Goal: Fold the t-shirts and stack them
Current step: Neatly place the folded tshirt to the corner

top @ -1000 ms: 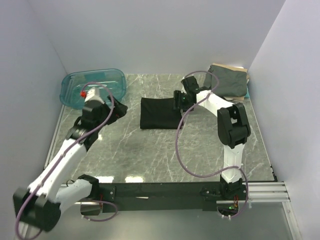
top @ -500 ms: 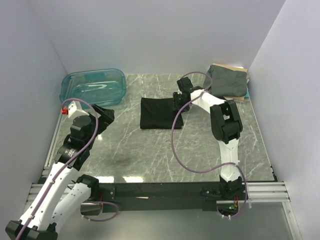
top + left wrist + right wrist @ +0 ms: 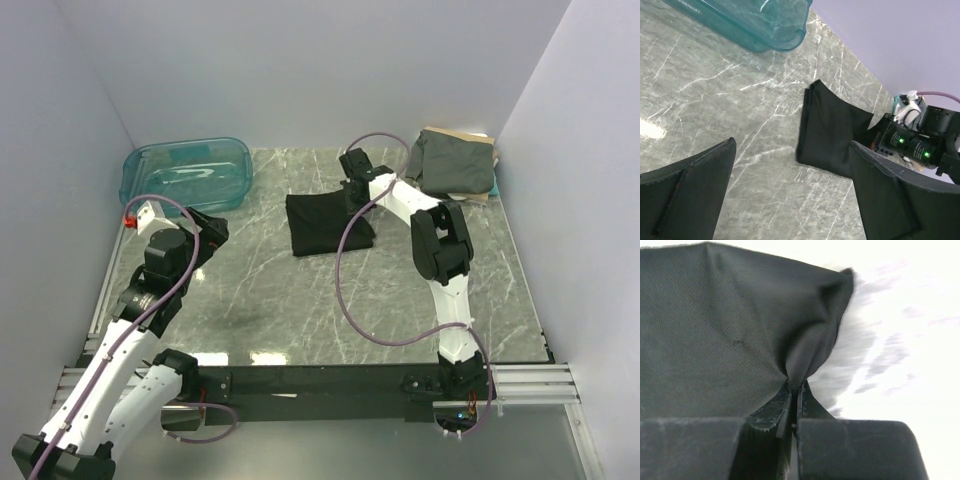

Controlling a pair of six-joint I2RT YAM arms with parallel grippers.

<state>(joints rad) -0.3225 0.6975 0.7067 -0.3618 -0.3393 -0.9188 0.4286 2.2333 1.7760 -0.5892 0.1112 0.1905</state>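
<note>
A folded black t-shirt (image 3: 322,224) lies mid-table. My right gripper (image 3: 358,200) is at its far right edge. The right wrist view shows the fingertips (image 3: 782,402) pressed together, with a pinched fold of the black t-shirt (image 3: 720,320) puckering up between them at the right gripper (image 3: 795,388). A folded dark grey-green t-shirt (image 3: 458,160) rests on a tan one (image 3: 470,134) in the far right corner. My left gripper (image 3: 213,228) hangs open and empty over the left of the table. In its wrist view the left gripper (image 3: 791,150) faces the black t-shirt (image 3: 827,130) from a distance.
A translucent teal bin (image 3: 186,172) stands at the far left, its corner visible as the bin (image 3: 760,22) in the left wrist view. White walls enclose the marble table (image 3: 300,300) on three sides. A rail runs along the near edge.
My right gripper shut on the black t-shirt's right edge, and the shirt shifted and turned slightly. The left arm shifted only slightly and stayed near the bin.
</note>
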